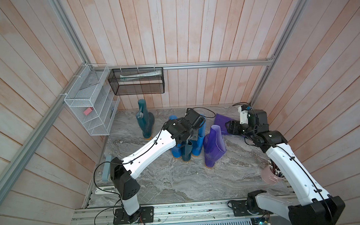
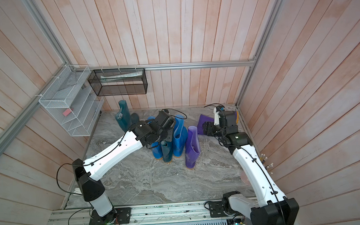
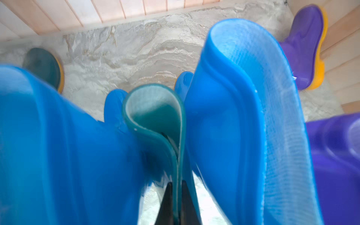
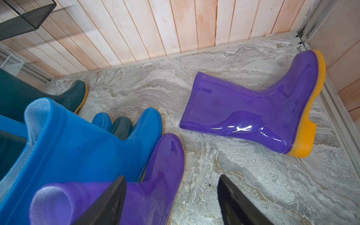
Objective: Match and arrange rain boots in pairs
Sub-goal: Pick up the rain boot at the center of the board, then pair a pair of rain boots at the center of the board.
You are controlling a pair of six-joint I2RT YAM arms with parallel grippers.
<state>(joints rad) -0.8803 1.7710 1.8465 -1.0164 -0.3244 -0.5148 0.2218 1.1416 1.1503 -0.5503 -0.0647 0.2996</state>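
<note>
**Pairing job looks barely underway**

Six rain boots [image 1: 199, 141] are spread over the marble floor [image 1: 178, 184], and no colour can be called sorted yet. The blue pair [image 2: 179, 138] is stood close together, one boot on either side of the left gripper [image 3: 177, 206]. A wedged teal boot [image 3: 155, 109] is jammed between them though, so that pair isn't counted as finished. Its mate, the far teal boot [image 1: 144, 120], is parked well apart from that gripper, by the back wall. The purples are split too. The standing purple boot [image 4: 161, 167] is found just beside the right gripper [image 4: 171, 196], and the fallen purple boot [image 4: 253, 116] is seen lying on its side ahead of it, near the corner.

What's probably left: the teal pulled out and taken to its mate, the fallen purple stood up next to the other.

The left gripper is clamped tight on the wedged teal boot's cuff, with the rim squashed flat between the black fingers [image 3: 165, 210]. The right gripper is held wide open with nothing in it, above bare floor. One of its fingers [image 4: 109, 200] is lined up over the standing purple boot, but contact can't be told.
</note>
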